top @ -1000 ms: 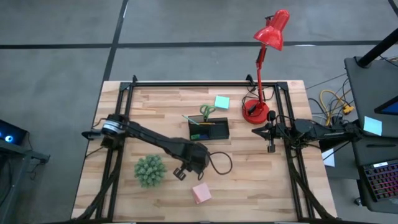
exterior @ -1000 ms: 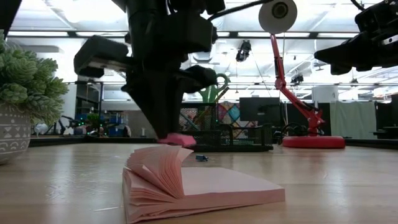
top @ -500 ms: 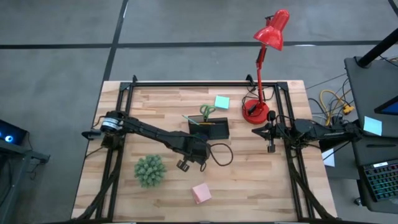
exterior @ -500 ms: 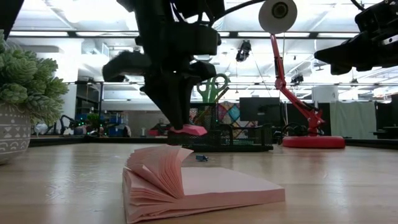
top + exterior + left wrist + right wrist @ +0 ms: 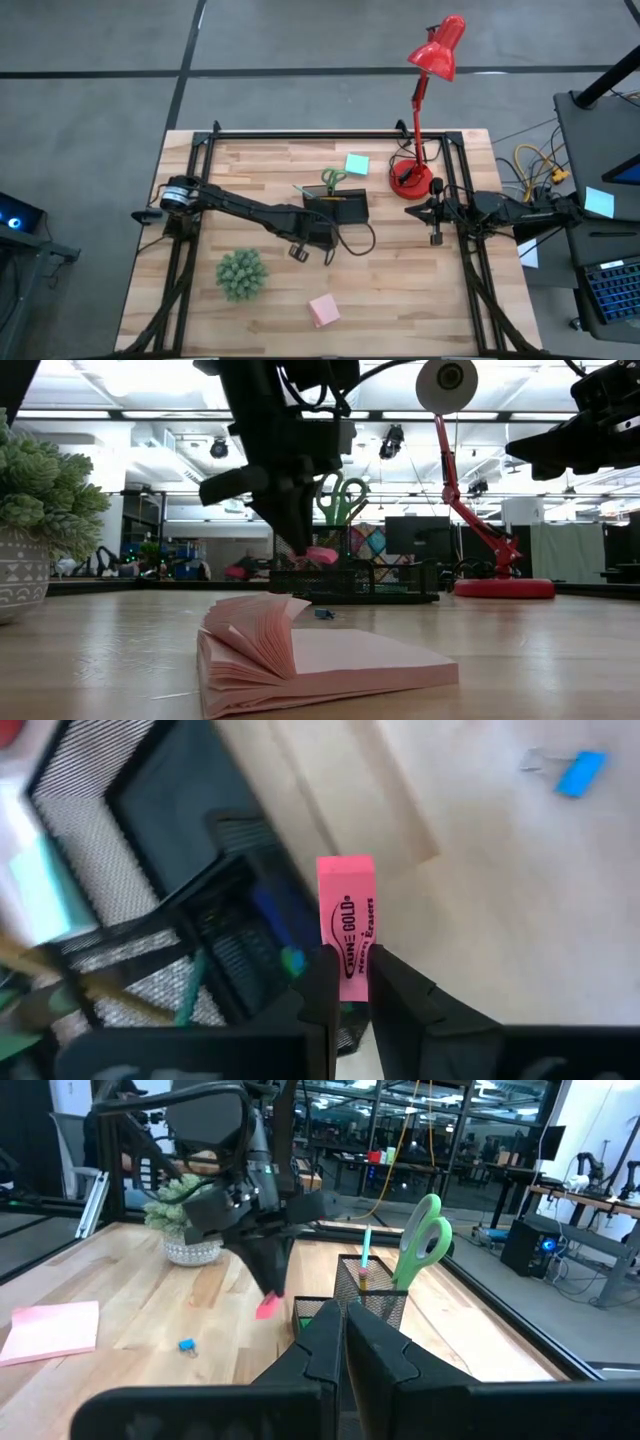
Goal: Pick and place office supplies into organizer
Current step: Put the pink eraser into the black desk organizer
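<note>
My left gripper hangs just off the near side of the black mesh organizer, shut on a pink eraser. Green-handled scissors and a yellow pencil stand in the organizer. A teal sticky pad lies flat beyond it. A pink sticky pad lies near the near edge, its top sheets curled up. A small blue item lies on the wood. My right gripper waits shut at the right edge. My left gripper pinches the pink eraser by one end between its two fingers. The rest of the eraser sticks out past the fingertips. The fingers slant down from above. The eraser is lifted clear of the table, beside the organizer's near wall.
A spiky green plant in a pot stands left of the pink pad. The red lamp's base sits right of the organizer, its arm rising above. A black cable loops from the left arm. Bare wood lies between organizer and right gripper.
My left gripper has carried the pink eraser up and toward the far edge, slightly right, from beside the plant to the organizer's near side. It has stayed shut on the eraser. The right arm has kept still.
</note>
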Robot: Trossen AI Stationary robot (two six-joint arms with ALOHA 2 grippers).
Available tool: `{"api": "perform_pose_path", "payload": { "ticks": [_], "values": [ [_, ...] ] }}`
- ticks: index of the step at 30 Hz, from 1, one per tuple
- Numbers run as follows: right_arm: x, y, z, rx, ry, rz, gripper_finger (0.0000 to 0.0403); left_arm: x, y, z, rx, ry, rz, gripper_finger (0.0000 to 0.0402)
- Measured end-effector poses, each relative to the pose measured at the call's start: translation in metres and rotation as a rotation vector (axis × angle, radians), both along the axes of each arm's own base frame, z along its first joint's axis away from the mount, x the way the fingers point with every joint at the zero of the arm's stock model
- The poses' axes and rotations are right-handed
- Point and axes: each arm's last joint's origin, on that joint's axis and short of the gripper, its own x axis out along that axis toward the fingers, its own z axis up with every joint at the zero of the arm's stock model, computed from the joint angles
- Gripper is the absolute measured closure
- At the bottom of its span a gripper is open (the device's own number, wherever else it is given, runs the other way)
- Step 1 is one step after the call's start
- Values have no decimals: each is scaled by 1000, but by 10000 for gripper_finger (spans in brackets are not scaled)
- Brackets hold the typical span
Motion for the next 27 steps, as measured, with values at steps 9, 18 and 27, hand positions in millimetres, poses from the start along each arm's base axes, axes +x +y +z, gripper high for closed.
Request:
{"api": "perform_pose_path", "payload": {
  "ticks": [9,18,27],
  "values": [
    [0,0,0,0,0,0,394,-3,8,14,95,-81,128,377],
    [0,0,0,3,0,0,394,-6,15,7,119,-87,217,377],
    [0,0,0,8,0,0,394,-9,16,1,128,-73,220,377]
  ]
}}
